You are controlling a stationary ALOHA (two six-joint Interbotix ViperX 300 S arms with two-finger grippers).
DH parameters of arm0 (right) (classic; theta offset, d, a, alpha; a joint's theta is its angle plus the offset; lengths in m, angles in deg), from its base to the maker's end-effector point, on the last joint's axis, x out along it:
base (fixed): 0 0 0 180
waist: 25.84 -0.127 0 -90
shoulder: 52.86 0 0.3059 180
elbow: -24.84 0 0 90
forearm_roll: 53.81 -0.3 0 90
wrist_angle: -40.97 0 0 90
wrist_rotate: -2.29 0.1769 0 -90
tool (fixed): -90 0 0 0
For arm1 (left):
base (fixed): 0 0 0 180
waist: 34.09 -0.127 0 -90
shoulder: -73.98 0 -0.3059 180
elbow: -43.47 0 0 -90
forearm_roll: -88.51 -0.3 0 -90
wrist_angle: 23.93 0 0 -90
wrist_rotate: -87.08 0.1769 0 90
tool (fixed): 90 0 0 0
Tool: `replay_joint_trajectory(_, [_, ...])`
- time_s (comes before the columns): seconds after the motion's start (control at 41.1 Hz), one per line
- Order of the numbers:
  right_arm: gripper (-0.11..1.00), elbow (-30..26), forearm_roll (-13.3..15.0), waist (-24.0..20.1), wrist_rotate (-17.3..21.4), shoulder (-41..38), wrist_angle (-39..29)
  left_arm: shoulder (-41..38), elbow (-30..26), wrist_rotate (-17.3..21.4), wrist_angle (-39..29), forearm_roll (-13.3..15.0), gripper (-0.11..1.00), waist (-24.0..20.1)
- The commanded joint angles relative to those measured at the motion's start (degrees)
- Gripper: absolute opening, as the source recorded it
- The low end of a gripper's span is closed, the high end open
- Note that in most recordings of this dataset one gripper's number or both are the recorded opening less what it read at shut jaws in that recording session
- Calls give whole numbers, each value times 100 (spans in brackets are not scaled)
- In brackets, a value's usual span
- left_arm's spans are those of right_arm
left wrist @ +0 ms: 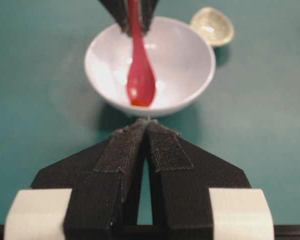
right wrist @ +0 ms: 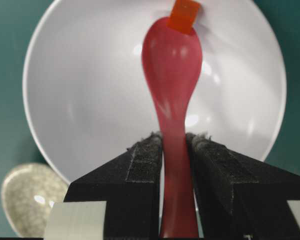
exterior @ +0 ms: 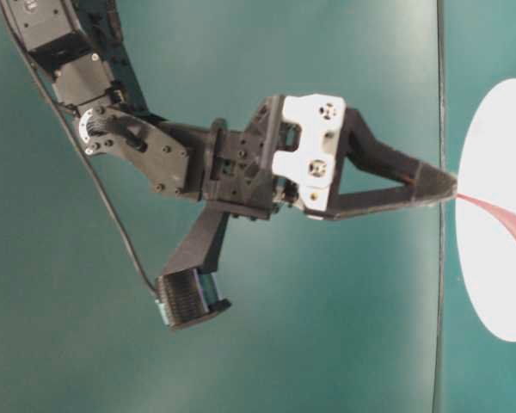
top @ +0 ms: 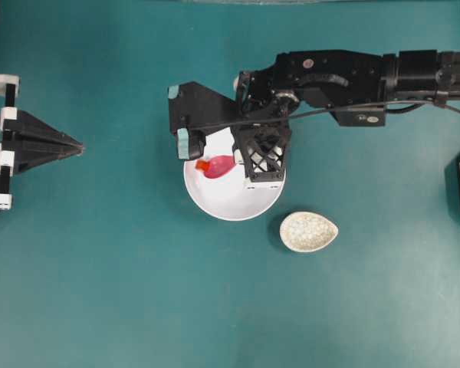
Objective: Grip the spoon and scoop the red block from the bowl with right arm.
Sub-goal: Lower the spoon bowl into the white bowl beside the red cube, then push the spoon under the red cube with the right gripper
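Note:
The white bowl (top: 215, 205) stands mid-table, and my right gripper (right wrist: 174, 137) hangs over it, shut on the handle of the pink spoon (right wrist: 172, 60). The spoon's scoop lies down inside the bowl (right wrist: 80, 100). The small red block (right wrist: 184, 16) rests against the scoop's front lip; overhead, the red block (top: 202, 165) shows just left of the spoon (top: 221, 166). In the left wrist view the spoon (left wrist: 140, 75) points toward me with the red block (left wrist: 139, 102) at its tip. My left gripper (left wrist: 147, 122) is shut and empty, parked at the far left (top: 78, 145).
A speckled beige oval dish (top: 308, 231) lies on the teal table just right of and below the bowl; it also shows in the right wrist view as the dish (right wrist: 30, 200) at lower left. The right arm (top: 345, 77) stretches in from the right edge.

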Motion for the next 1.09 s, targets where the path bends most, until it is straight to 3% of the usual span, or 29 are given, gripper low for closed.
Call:
replay_joint_trajectory(0.0, [24, -193, -9, -9, 18, 167, 26, -18, -62, 0, 35, -18, 0, -9])
replay_joint_trajectory(1.071, [24, 97, -18, -18, 176, 580, 343, -18, -62, -9, 35, -18, 0, -9])
